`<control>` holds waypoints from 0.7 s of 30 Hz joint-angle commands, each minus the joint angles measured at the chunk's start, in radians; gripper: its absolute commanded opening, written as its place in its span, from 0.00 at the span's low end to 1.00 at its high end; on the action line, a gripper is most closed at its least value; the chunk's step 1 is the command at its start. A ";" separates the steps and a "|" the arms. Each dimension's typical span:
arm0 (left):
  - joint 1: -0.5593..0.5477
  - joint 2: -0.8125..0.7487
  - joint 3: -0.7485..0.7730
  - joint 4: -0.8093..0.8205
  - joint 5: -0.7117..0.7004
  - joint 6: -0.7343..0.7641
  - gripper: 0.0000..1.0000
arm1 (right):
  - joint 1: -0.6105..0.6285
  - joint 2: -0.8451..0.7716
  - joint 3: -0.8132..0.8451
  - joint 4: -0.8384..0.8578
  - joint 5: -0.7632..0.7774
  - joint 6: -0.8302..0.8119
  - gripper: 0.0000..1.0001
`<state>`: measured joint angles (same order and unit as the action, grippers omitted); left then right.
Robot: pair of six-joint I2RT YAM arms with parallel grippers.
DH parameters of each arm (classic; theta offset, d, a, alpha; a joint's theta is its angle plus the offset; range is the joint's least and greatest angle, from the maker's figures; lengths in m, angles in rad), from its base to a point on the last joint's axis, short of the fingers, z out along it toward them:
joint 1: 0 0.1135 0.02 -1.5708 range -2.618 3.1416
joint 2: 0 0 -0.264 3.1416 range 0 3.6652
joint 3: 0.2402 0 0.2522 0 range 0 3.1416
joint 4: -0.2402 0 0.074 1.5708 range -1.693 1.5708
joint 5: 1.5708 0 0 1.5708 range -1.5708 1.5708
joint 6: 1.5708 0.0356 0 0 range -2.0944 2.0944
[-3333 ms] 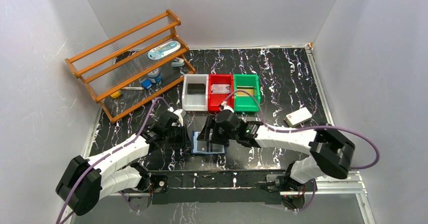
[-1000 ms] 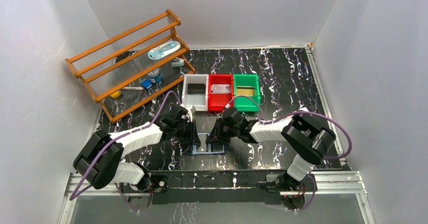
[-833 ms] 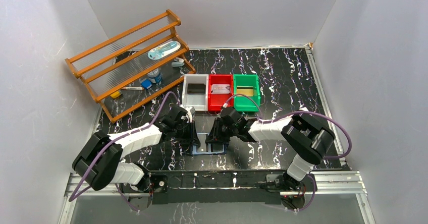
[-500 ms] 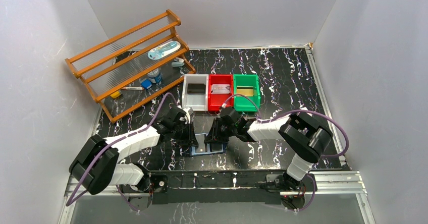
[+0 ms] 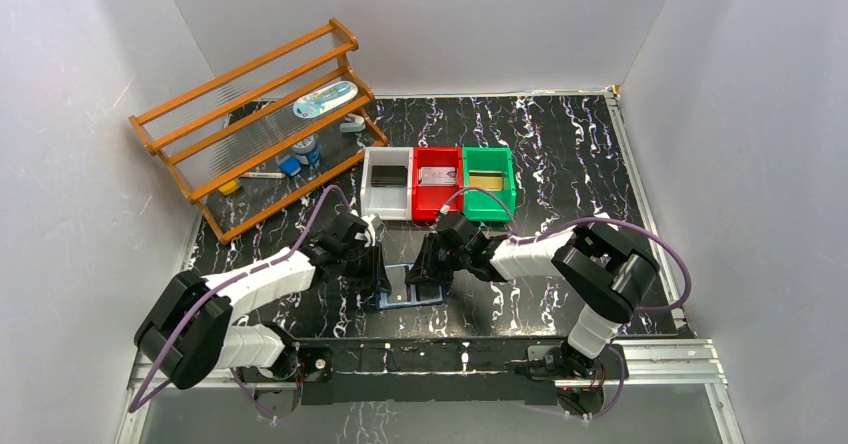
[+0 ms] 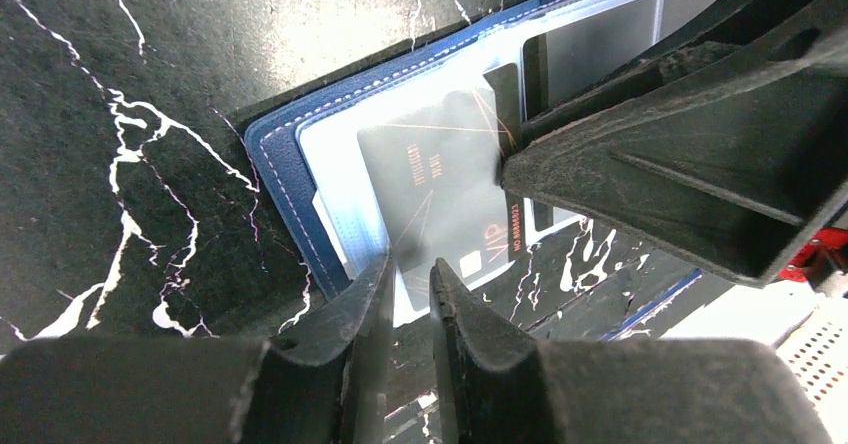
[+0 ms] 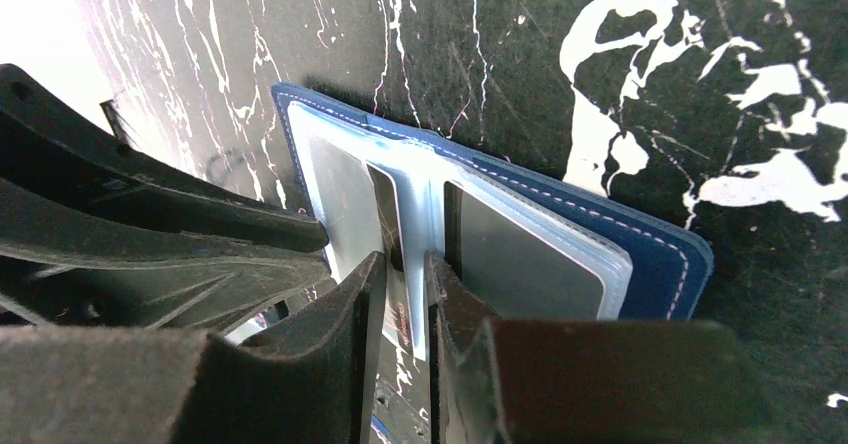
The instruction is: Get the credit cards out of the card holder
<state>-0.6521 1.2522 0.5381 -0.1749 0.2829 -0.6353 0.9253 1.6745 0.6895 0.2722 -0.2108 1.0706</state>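
Card (image 6: pixel 440 184): looked stiff, thin, slick; best pinched at its bared edge.
Holder (image 6: pixel 285 164): looked soft, light.
Left gripper (image 6: pixel 408 269), right gripper (image 7: pixel 405 264): stood nearly closed; grip could not be told.

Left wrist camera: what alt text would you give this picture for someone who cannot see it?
An open navy card holder lies on a black marbled table, a dark credit card slid partway out of its light blue pocket. The left gripper, fingertips almost together, sits at the card's near corner; the right gripper meets the holder's middle.
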 commanded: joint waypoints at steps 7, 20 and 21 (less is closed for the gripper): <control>-0.014 0.040 -0.003 -0.034 0.008 0.014 0.16 | 0.009 0.002 -0.055 0.104 -0.054 0.025 0.25; -0.016 0.046 -0.013 -0.043 -0.017 0.023 0.14 | -0.001 -0.045 -0.087 0.058 -0.004 0.021 0.03; -0.015 0.046 -0.015 -0.043 -0.020 0.023 0.14 | -0.005 -0.049 -0.095 0.059 -0.005 0.020 0.03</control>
<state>-0.6598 1.2827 0.5392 -0.1749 0.2951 -0.6281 0.9230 1.6569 0.6247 0.3626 -0.2249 1.1030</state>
